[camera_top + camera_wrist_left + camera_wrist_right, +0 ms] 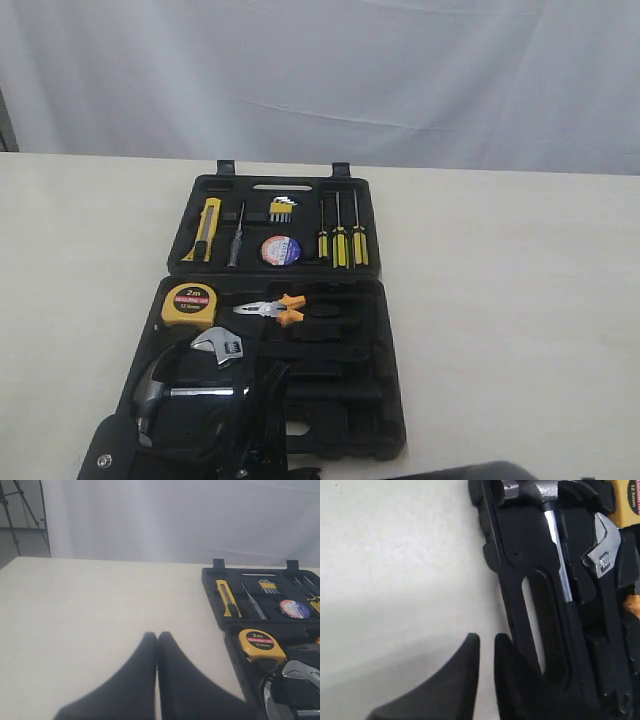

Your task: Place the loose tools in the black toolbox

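Right wrist view: right fingers (464,662) barely parted beside black toolbox (517,545), hammer (558,555), wrench (603,555); left fingers (142,667) pressed together.

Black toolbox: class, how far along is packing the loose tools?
Done: in the toolbox, utility knife and tape roll occupy the far half, tape measure and pliers the near half. In hand: nothing; left gripper shut, right gripper slightly parted, both empty. Left: no tool seen outside.

Your left end effector (157,636) has its two fingers pressed flat together, holding nothing. Your right end effector (486,640) shows a narrow gap between its fingertips, also empty.
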You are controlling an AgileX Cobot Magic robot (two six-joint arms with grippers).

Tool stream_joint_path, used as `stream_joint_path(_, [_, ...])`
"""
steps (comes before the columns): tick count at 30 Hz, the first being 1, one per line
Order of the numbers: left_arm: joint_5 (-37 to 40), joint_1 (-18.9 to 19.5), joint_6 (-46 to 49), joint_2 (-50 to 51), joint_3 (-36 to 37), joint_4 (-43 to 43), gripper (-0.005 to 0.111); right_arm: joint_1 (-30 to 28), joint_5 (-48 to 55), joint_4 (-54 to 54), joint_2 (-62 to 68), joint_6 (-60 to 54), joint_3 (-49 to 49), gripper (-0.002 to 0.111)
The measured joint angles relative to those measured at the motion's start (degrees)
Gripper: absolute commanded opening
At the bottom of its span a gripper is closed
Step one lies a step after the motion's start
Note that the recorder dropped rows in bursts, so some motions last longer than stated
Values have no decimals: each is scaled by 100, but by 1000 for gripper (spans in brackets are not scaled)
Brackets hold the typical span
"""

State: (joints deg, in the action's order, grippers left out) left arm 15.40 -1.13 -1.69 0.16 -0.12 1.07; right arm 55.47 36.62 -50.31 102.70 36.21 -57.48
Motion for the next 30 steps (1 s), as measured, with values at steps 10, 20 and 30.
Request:
stream_joint_path(10, [0, 0, 0, 0, 0, 0, 0, 0, 50, -89, 226, 220, 0, 50])
stream_joint_path(20, [0, 0, 0, 0, 0, 0, 0, -262, 94, -1037, 831, 888, 0, 50])
stream_joint_path(30, [0, 0, 0, 0, 0, 0, 0, -295, 135, -1853, 1200, 1159, 0, 50])
